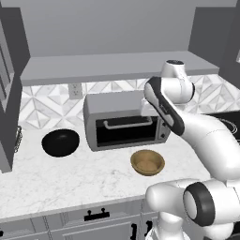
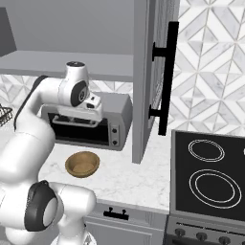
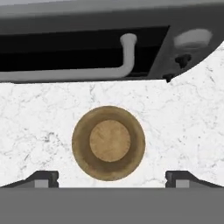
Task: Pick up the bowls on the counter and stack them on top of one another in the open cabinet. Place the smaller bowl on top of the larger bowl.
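Gripper (image 3: 112, 178): fingers spread wide, holding nothing — it hangs above the tan bowl, looking straight down on it.
Tan bowl (image 1: 147, 162): upright on the worktop (image 1: 70, 180), between the front edge and the toaster oven, just before the oven's right end.
Toaster oven (image 1: 125, 121): silver, against the tiled back wall, handle facing out.
Black bowl (image 1: 61, 142): toward the worktop's left end, beside the oven — well apart from the tan one.
Open cabinet (image 1: 112, 66): grey shelf above the oven.
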Controlling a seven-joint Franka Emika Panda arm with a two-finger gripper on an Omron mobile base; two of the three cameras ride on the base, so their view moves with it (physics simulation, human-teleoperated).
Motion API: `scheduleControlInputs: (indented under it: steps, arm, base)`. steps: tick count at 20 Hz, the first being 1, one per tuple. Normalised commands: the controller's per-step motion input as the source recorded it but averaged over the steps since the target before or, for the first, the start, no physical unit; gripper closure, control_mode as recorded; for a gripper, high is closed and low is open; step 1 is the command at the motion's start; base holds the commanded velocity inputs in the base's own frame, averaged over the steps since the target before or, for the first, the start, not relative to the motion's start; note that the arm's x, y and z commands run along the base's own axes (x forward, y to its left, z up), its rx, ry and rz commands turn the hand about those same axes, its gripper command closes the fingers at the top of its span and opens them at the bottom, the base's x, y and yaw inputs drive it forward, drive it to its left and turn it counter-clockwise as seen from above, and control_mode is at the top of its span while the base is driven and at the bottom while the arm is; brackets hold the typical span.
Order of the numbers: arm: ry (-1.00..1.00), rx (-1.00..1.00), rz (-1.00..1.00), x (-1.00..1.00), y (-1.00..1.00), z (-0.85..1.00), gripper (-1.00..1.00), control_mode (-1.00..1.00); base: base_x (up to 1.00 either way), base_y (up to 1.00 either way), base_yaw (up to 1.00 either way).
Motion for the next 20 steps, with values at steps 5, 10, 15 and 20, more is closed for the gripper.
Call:
scheduleControlInputs:
  steps: [5,10,15,20]
  arm:
    - [0.16,0.01,-0.14,-0.18,0.72,-1.0,-1.0,-1.0]
    - [0.21,-0.32,-0.01,0.17,0.69,-1.0,-1.0,-1.0]
    - [0.07,-0.07,0.0,0.36,0.02,-0.94,-1.0,-1.0]
    - [0.0,0.01,0.0,0.01,0.05,-0.46,-1.0,-1.0]
  base:
    - [0.0,0.0,0.0]
    - [0.0,0.0,0.0]
    - [0.0,0.0,0.0]
    - [0.0,0.0,0.0]
